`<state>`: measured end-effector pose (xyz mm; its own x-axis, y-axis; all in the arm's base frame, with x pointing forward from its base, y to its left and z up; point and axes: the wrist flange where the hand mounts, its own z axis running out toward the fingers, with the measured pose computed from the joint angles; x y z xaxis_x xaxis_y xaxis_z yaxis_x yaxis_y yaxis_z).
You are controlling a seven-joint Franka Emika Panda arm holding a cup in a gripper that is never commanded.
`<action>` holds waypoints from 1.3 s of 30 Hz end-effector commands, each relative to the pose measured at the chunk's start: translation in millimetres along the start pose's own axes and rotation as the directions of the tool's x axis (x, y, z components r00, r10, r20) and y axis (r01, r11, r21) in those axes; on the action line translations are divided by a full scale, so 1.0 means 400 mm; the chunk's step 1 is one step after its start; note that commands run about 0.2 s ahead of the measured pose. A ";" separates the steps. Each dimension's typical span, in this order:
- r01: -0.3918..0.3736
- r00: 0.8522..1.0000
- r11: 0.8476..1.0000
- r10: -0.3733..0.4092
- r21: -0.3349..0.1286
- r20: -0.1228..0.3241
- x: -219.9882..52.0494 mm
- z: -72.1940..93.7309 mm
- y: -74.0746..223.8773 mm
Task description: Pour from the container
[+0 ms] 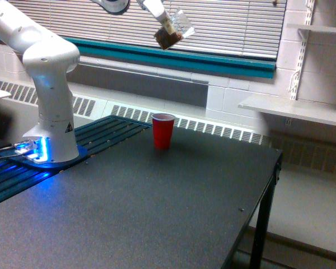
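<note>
While the white robot arm (47, 73) rises from its blue-lit base at the exterior view's left and arches out of the top of the frame, its gripper (163, 21) comes back into view near the top centre, clenched on the small clear see-through cup (172, 31) with dark brown contents. Only part of the white fingers (154, 10) shows, and they press against the cup's side. That cup hangs high in the air in front of the window blinds (213, 25), well above the table and a little toward the exterior view's right of the red cup below. It is tilted: its long axis runs on a slant, the dark-filled bottom lying lower and toward the exterior view's left, the round rim pointing up and toward the exterior view's right. The brown contents sit in the lower end.

One clear cup is visible, and one opaque red plastic cup with a white rim (163, 130), which stands upright with its mouth up near the far edge of the table. One robot arm is in view.

A large dark, matte black table (157, 213) bears the red cup, and the arm's base stands on the blue slatted surface beside it. Behind it run a white slatted radiator grille (213, 129), a teal band under the blinds, and white block walls. White wall shelves (294, 109) stand at the exterior view's right.
</note>
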<state>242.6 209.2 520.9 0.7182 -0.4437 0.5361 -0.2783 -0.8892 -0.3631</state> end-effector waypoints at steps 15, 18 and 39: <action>-0.202 0.975 0.974 0.210 -0.101 0.077 -0.119 0.078 -0.011; -0.218 0.969 0.969 0.229 -0.114 0.090 -0.139 0.091 -0.014; -0.332 0.912 0.924 0.366 -0.191 0.186 -0.237 0.122 -0.032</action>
<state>216.4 261.1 439.6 0.6906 -0.6781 0.2514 -0.5816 -0.7273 -0.3644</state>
